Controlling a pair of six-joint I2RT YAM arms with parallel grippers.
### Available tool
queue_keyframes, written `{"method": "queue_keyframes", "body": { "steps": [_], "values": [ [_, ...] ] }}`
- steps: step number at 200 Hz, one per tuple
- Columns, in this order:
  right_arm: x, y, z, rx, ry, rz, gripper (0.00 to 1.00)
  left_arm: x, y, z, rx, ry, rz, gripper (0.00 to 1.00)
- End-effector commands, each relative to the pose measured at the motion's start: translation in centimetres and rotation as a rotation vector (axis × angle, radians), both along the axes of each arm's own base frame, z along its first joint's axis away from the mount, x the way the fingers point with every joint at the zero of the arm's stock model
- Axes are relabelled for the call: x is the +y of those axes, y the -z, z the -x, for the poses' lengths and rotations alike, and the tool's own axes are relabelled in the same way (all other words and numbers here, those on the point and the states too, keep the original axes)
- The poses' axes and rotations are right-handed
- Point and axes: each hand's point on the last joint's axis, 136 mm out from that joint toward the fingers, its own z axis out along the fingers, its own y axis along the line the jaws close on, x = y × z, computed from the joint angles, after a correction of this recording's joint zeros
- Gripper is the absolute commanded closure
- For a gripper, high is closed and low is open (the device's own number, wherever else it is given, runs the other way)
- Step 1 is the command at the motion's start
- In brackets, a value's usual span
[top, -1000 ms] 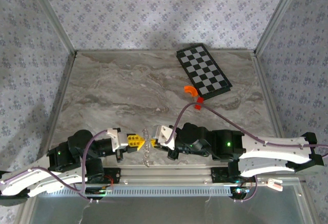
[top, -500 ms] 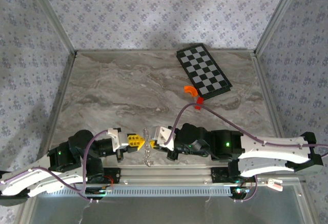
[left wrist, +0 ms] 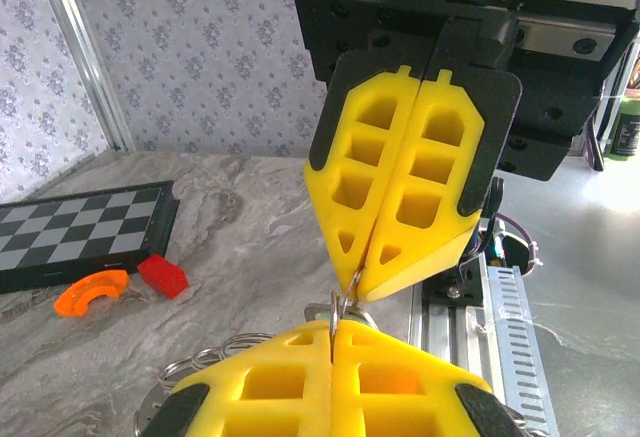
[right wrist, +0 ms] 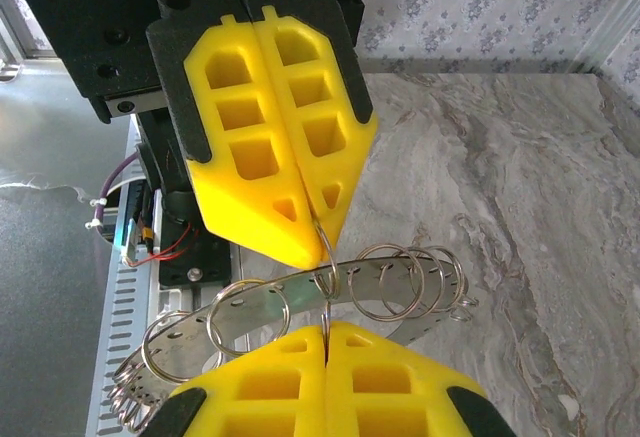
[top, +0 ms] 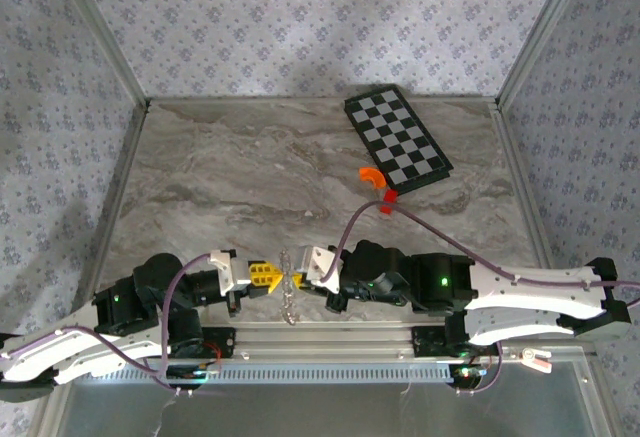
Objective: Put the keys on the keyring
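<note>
Both arms are hanging tip to tip over the near edge of the grey marbled table [top: 250, 177]. The left gripper [top: 277, 277] and right gripper [top: 297, 279], yellow cut-out fingers pressed fully together, are each pinching thin wire of the keyring [right wrist: 400, 282]. That is a glinting silvery bunch of split rings on a flat metal strip, dangling between them. I'd judge they are working a coil open. Next comes a gentle pull apart, without the springy wire slipping.

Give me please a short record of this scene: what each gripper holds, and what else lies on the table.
left gripper: jaws shut on the keyring
right gripper: jaws shut on the same keyring, facing the left
keyring place: near edge of the table
far right: chessboard, orange curved piece and red block beside it
</note>
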Motion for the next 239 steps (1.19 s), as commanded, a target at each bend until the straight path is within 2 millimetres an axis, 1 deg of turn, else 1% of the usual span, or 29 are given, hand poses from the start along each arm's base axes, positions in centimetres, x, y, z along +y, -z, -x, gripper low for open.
{"method": "queue_keyframes", "body": {
  "steps": [1, 29, 56, 106, 163, 239],
  "values": [
    [0.13, -1.86, -0.39, -0.021, 0.012, -0.051, 1.0, 0.07, -2.11, 0.33, -0.024, 0.016, 0.077, 1.0],
    [0.13, -2.03, -0.38, -0.022, 0.01, -0.058, 1.0, 0.06, -2.13, 0.29, -0.024, 0.014, 0.077, 1.0],
    [0.12, -1.77, -0.5, -0.02, 0.016, -0.053, 1.0, 0.07, -2.19, 0.29, -0.025, 0.013, 0.079, 1.0],
    [-0.27, -1.86, -0.71, -0.02, 0.031, -0.063, 1.0, 0.09, -2.13, 0.27, -0.025, 0.012, 0.078, 1.0],
    [0.04, -1.53, -0.69, -0.019, 0.024, -0.055, 1.0, 0.02, -1.94, 0.3, -0.021, 0.015, 0.075, 1.0],
    [0.34, -1.62, -0.84, -0.014, 0.025, -0.062, 1.0, -0.01, -1.98, 0.34, -0.024, 0.018, 0.074, 1.0]
  ]
}}
